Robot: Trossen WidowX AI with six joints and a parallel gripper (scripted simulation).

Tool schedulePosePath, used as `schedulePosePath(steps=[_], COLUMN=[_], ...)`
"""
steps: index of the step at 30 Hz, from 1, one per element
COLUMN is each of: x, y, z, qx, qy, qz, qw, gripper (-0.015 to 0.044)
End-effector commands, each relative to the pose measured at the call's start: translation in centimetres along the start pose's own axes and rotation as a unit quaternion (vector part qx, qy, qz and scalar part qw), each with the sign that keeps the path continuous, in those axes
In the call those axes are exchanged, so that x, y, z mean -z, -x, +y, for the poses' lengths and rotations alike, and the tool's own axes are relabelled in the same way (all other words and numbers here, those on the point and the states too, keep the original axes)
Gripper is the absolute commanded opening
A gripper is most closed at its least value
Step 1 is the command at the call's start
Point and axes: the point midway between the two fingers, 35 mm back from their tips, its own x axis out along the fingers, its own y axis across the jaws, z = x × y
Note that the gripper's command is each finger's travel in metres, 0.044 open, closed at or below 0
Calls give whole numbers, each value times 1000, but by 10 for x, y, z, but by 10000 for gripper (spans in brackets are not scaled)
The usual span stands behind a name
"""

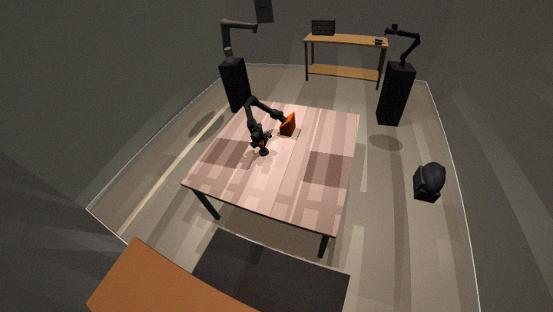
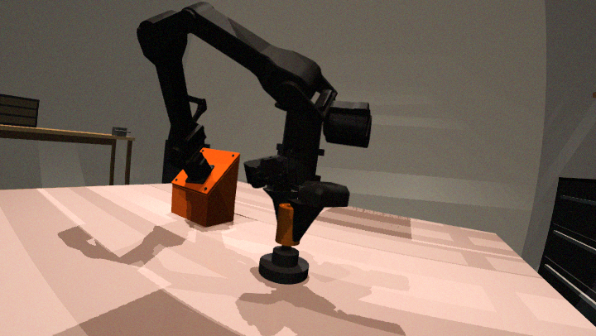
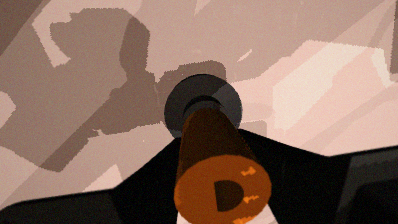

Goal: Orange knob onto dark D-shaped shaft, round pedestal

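Observation:
The orange knob (image 2: 285,225) (image 3: 200,195) is an upright cylinder held between the fingers of my gripper (image 2: 291,227) (image 1: 262,144), which is shut on it. Its top shows a D-shaped hole in the wrist view. The dark round pedestal (image 2: 283,271) (image 3: 202,87) (image 1: 263,152) stands on the table directly below the knob. A small gap shows between the knob's lower end and the pedestal's raised collar, with a short piece of dark shaft in it. The rest of the shaft and its flat side are hidden.
The arm's orange wedge-shaped base (image 2: 221,200) (image 1: 287,125) stands on the table (image 1: 247,194) behind the pedestal. Beyond the table are a wooden bench (image 1: 348,39), two black pillars (image 1: 235,83) (image 1: 395,94) with arms, and a dark rounded object (image 1: 432,178) on the floor.

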Motion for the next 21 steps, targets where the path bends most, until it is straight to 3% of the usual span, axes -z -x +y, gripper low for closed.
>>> schedulePosePath(steps=[1,21], x=[0,1], y=[0,7], z=[1,1], qx=[-2,-2], qy=[1,-48], qz=[-1,-1], qw=[1000,999], gripper=[0,0])
